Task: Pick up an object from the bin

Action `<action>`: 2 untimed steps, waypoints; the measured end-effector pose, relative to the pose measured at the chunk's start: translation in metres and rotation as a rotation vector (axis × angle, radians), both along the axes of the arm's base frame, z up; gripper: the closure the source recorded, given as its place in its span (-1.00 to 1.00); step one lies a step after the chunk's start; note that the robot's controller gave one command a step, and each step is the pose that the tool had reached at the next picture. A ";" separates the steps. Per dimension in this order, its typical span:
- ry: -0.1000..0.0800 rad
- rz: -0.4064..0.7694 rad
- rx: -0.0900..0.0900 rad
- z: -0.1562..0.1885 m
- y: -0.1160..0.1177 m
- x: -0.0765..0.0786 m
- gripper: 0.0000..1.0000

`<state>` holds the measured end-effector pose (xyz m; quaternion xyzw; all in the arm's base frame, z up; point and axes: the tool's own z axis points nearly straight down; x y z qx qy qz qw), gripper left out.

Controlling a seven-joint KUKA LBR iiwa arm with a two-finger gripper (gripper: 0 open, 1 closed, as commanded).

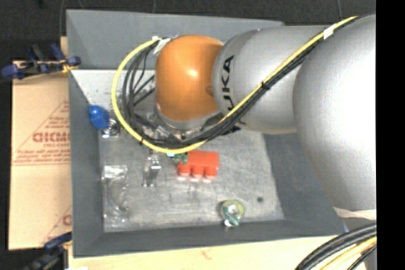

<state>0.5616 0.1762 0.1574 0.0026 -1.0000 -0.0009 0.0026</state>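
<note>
One blue ball [96, 116] near corner, red block [199, 165] mid-floor

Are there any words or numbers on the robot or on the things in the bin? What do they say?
"KUKA": black letters running sideways on the silver arm, right beside its orange cover.
Red block, blue knob, green-and-yellow round thing: no words or numbers can be read on any of them.
</note>
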 end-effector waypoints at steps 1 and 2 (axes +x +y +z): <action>-0.011 -0.071 -0.003 0.015 -0.112 0.021 -1.00; -0.011 -0.241 0.001 -0.080 -0.152 0.014 -1.00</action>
